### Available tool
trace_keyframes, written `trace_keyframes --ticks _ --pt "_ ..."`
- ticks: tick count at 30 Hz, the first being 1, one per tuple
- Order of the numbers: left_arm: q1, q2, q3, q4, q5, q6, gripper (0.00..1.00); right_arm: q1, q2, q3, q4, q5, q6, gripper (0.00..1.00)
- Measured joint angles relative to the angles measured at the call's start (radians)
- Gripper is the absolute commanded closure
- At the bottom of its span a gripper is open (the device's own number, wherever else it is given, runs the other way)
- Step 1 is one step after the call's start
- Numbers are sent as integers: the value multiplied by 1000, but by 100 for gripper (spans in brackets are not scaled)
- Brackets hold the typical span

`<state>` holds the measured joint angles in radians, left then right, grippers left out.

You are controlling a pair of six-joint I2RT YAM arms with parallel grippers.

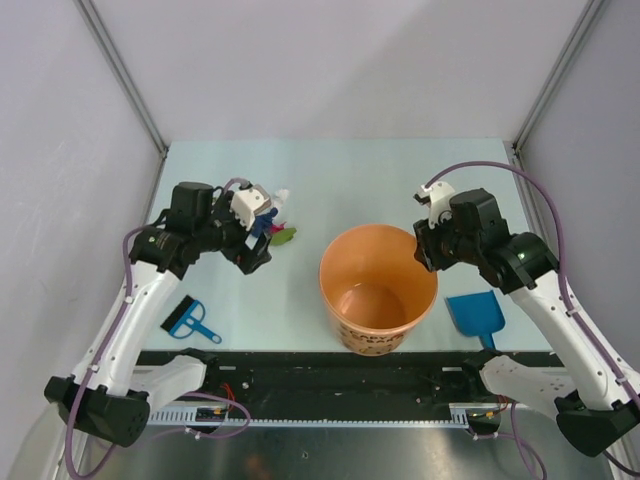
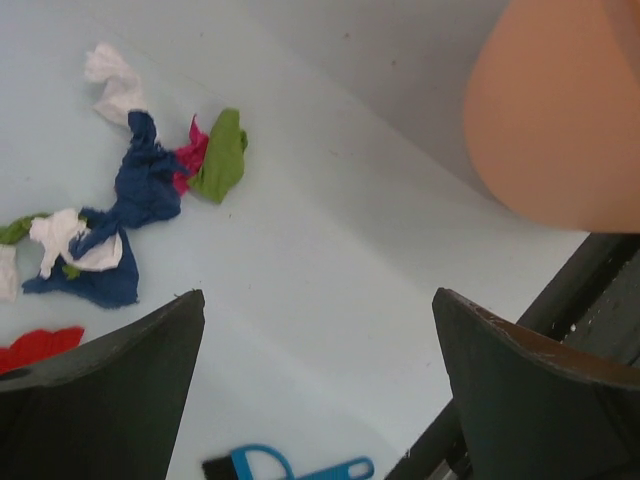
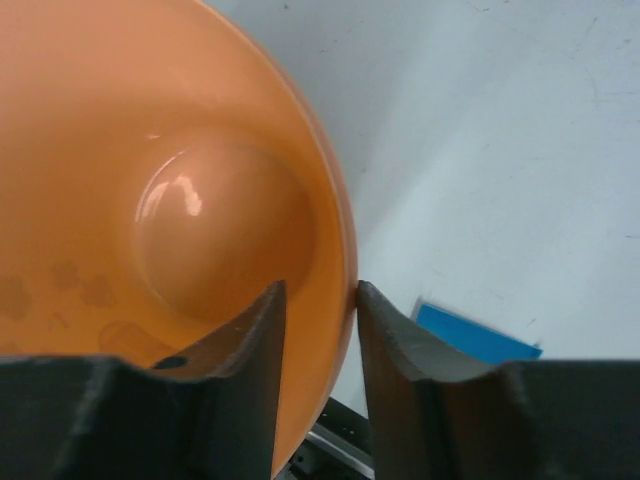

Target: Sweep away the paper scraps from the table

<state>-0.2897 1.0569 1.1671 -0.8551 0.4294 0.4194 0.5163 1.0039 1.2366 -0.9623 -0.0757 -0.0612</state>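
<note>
Paper scraps (image 1: 279, 229) in one loose clump on the table (image 1: 350, 180), left of centre, partly hidden by the arm in the top view. Clearer from the left wrist: white, dark blue, magenta and green bits (image 2: 140, 190) lying touching or just beside each other, plus one red bit at the picture's left edge. All flat on the pale surface, well apart from the orange bucket (image 1: 340, 255).

Left gripper (image 1: 256, 256) just beside the clump, on its near side. Jaws spread wide in the wrist view (image 2: 315, 330), nothing between the fingers (image 2: 100, 390), only bare table there.

Right gripper (image 1: 425, 250) at the bucket's right rim. From the right wrist (image 3: 320, 300): jaws pinched narrow over the rim, one finger inside the bucket (image 3: 240, 370), the other outside (looks like a grip on the wall, contact hard to confirm on the inner side).

Bucket upright, near the front edge, right of centre, glossy orange interior (image 3: 150, 150).

Blue dustpan (image 1: 476, 312) flat on the table just right of the bucket, under the right arm; one corner visible past the right finger (image 3: 470, 335).

Blue brush (image 1: 188, 320) near the front-left edge, below the left arm, well apart from the scraps; handle at the bottom of the left wrist view (image 2: 285, 466).
</note>
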Motion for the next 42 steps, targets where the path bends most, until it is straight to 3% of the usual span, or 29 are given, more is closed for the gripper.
trace_keyframes --ticks 2,3,5,11,22,30,31,32,35,37,38,39,42 --pt "0 -9 0 -21 -24 7 1 10 6 0 0 26 0 79" --pt "0 -13 -1 -29 -36 10 1 12 10 0 2 39 2 91" --pt "0 -20 -6 -39 -56 18 1 16 20 0 4 62 7 100" --pt "0 -30 -10 -54 -96 34 0 56 54 0 67 124 41 100" --pt "0 -31 -10 -69 -151 40 0 77 134 0 331 313 62 100" --pt "0 -31 -10 -69 -165 54 0 6 262 2 461 294 59 100" --pt "0 -31 -10 -69 -165 56 0 -12 271 2 467 288 66 91" --pt "0 -31 -10 -69 -165 58 0 -29 280 2 472 278 73 64" --pt "0 -34 -10 -70 -166 61 0 -60 283 2 475 261 99 29" --pt "0 -38 -10 -70 -165 61 0 -58 278 4 479 249 103 22" --pt "0 -39 -10 -70 -165 61 0 -57 273 4 479 246 104 12" --pt "0 -40 -10 -70 -165 61 0 -56 263 4 477 246 106 8" --pt "0 -40 -12 -71 -164 61 0 -56 211 4 465 255 119 7"
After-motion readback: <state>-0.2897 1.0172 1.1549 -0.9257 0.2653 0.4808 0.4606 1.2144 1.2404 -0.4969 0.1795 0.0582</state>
